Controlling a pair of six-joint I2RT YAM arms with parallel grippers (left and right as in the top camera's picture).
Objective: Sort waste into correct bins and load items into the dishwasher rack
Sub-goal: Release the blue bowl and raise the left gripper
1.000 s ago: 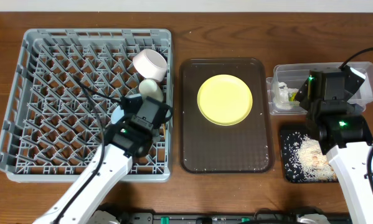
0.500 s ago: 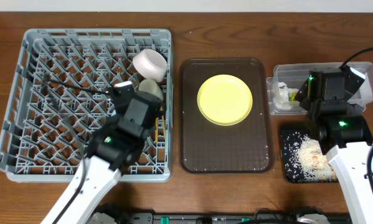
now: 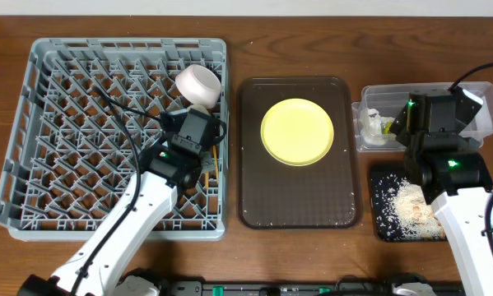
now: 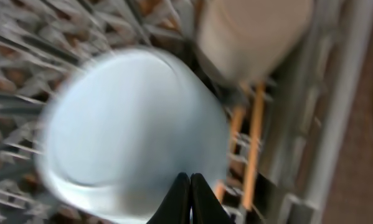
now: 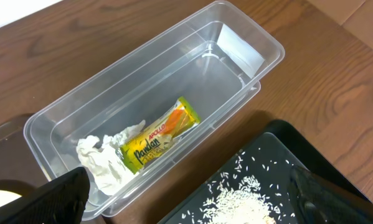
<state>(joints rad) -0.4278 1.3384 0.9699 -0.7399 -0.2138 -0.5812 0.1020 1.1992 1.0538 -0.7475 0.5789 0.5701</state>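
In the left wrist view my left gripper (image 4: 190, 186) is shut with nothing between its fingers, its tips just in front of the light blue cup (image 4: 130, 130), which is blurred. Beyond the cup lies the white bowl (image 4: 251, 34), and the chopsticks (image 4: 251, 149) rest to its right. All three sit in the grey dishwasher rack (image 3: 40, 123). From overhead, the bowl (image 3: 198, 85) and chopsticks (image 3: 215, 160) show, while the arm hides the cup. The yellow plate (image 3: 298, 131) lies on the brown tray. My right gripper (image 5: 198, 205) is open above the bins.
The clear tub (image 5: 155, 56) holds a yellow-green wrapper (image 5: 161, 140) and a crumpled napkin (image 5: 102, 162). The black tray (image 5: 279, 162) beside it carries pale rice scraps (image 5: 248, 202). The brown serving tray (image 3: 299, 205) sits between rack and bins.
My left gripper has closed fully and shifted slightly farther away inside the rack, toward the cup and bowl. The right arm has not moved.
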